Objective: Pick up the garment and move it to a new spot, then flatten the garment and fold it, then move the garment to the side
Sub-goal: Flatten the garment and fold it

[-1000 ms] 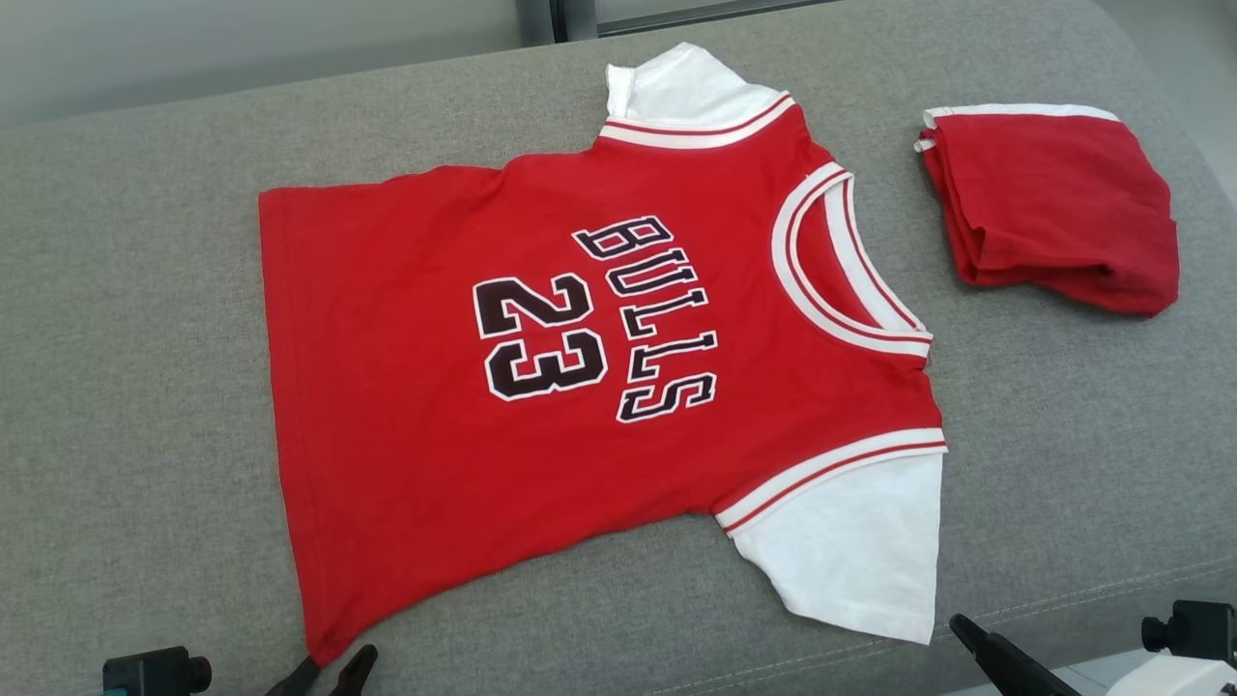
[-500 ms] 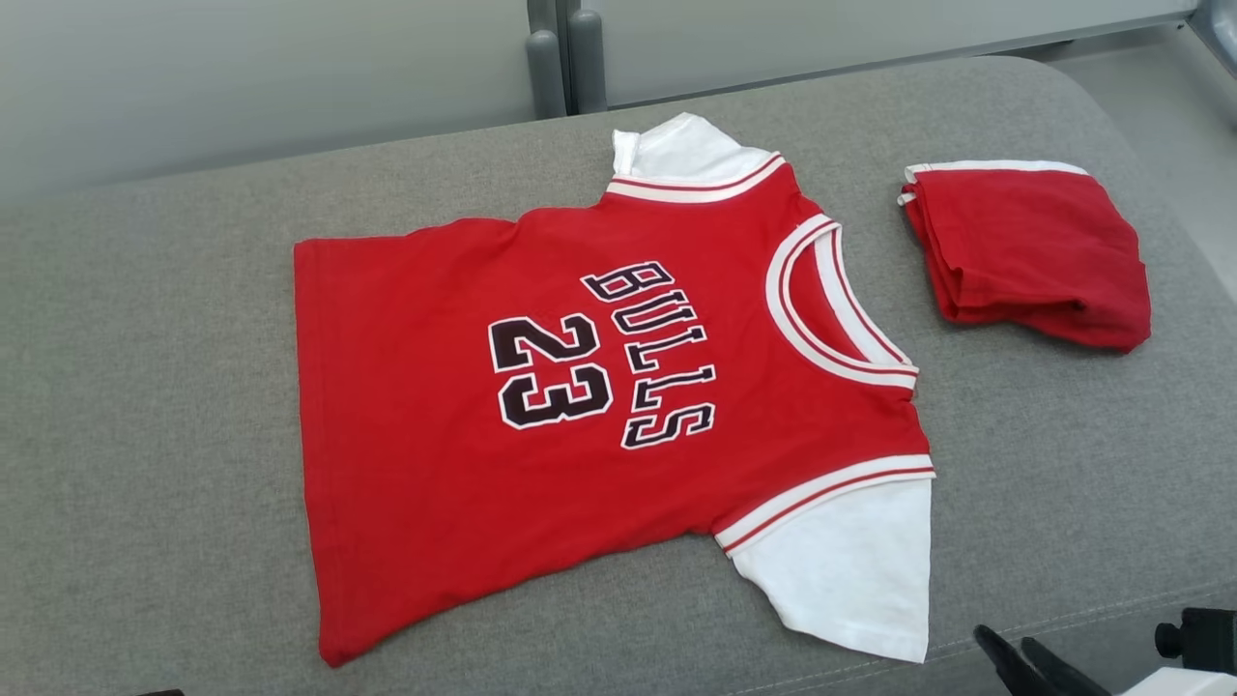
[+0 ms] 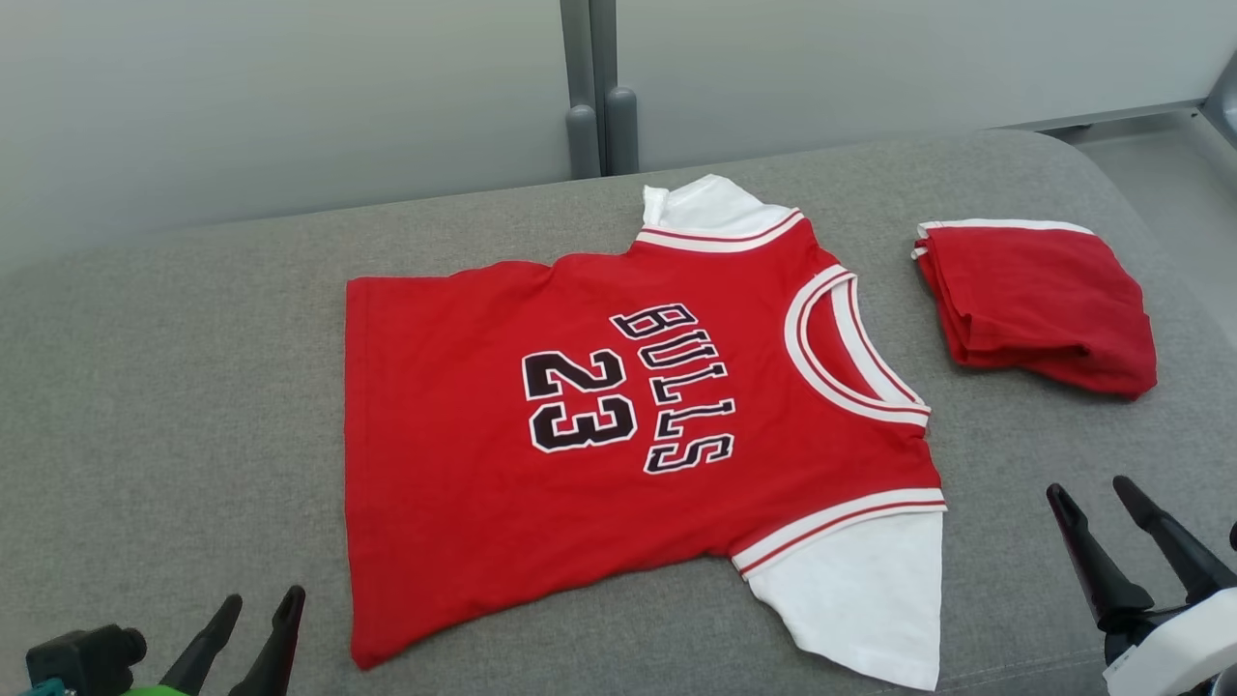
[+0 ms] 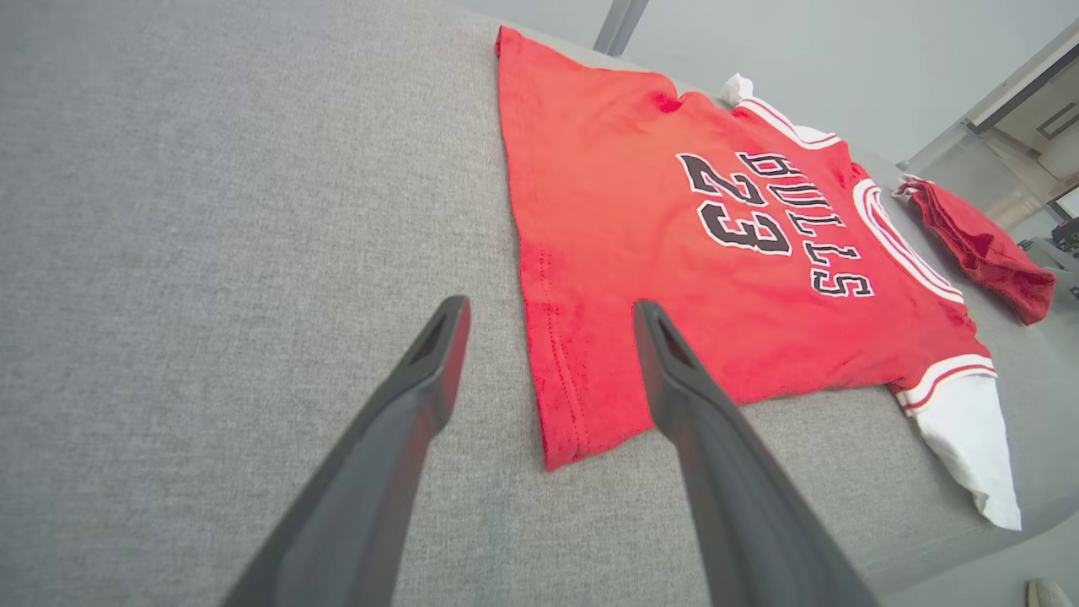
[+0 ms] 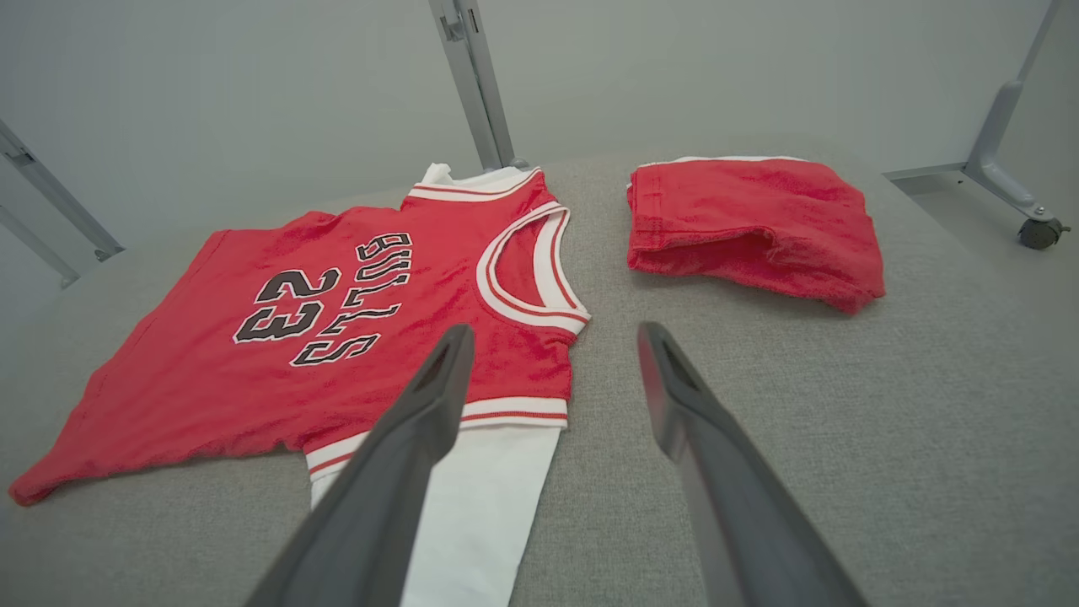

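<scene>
Grey woven fabric covers the padded table [image 3: 193, 387], and behind its far edge stand pale grey wall panels [image 3: 290, 97] with a grey metal post [image 3: 589, 87] between them. On the middle of the table lies the red short-sleeved jersey with white sleeves [image 3: 464, 483], spread flat with the front up. Its hem is to the left and its white-trimmed neck opening is to the right. On the chest are the black word "BULLS" and the number "23", both with white outline. The near white sleeve reaches almost to the near edge of the table, and of the far sleeve only a small white part shows. To the right of the jersey, toward the far right corner and apart from it, lies a second red cloth with a white edge, folded into a thick pile [image 3: 1044, 300].

The left tool [image 3: 263, 597] is at the near left, just beside the near corner of the hem. Its two dark fingers stand apart and hold nothing; they do not touch the table. The right tool [image 3: 1089, 486] is at the near right, beside the near white sleeve but apart from it, also with fingers spread and nothing between them.
</scene>
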Motion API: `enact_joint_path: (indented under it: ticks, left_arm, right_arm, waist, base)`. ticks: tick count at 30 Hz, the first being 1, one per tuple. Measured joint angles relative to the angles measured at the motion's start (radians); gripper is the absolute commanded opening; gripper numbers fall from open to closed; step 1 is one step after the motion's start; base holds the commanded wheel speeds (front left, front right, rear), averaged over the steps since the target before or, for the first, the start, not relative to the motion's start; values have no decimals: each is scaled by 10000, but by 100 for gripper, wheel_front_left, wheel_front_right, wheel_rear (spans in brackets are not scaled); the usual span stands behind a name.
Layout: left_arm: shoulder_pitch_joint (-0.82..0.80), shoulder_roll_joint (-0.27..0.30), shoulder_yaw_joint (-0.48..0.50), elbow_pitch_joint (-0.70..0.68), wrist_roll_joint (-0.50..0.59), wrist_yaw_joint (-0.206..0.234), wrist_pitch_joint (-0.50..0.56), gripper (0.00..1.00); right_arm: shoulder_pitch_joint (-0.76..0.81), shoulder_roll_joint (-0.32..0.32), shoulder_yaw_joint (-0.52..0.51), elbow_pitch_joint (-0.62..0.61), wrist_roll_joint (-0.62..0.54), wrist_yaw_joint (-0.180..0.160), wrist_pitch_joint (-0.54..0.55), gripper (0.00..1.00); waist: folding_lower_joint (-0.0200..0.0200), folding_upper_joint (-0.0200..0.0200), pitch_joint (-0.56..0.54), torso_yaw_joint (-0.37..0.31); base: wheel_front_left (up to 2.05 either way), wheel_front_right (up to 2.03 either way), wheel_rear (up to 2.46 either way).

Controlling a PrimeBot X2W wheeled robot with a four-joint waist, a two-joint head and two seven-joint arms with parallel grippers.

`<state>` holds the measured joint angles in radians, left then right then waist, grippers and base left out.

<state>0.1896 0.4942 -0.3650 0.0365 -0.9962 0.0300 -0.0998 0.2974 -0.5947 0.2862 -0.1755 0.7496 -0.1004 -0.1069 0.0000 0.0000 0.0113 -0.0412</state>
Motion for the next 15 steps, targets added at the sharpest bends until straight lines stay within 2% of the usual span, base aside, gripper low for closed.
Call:
enact_joint_path:
  ticks: [5,10,15]
  left_arm:
    - [-454,10,-23,-265,679,46,-470,100]
    - [-460,4,65,-295,1035,230,-980,100]
    - [-480,-40,-58,-280,1421,230,-1076,100]
  right_arm:
    - [-244,19,-173,-184,-769,-155,-458,100]
    - [-556,82,-215,-282,-1384,-161,-686,100]
    - [-654,280,-178,-219,-1618,-234,-732,100]
  waist:
    - [0,0,-232,188]
    - [0,0,-463,299]
    - [0,0,-614,369]
  base:
    - [0,0,0]
    - [0,0,0]
    - [0,0,0]
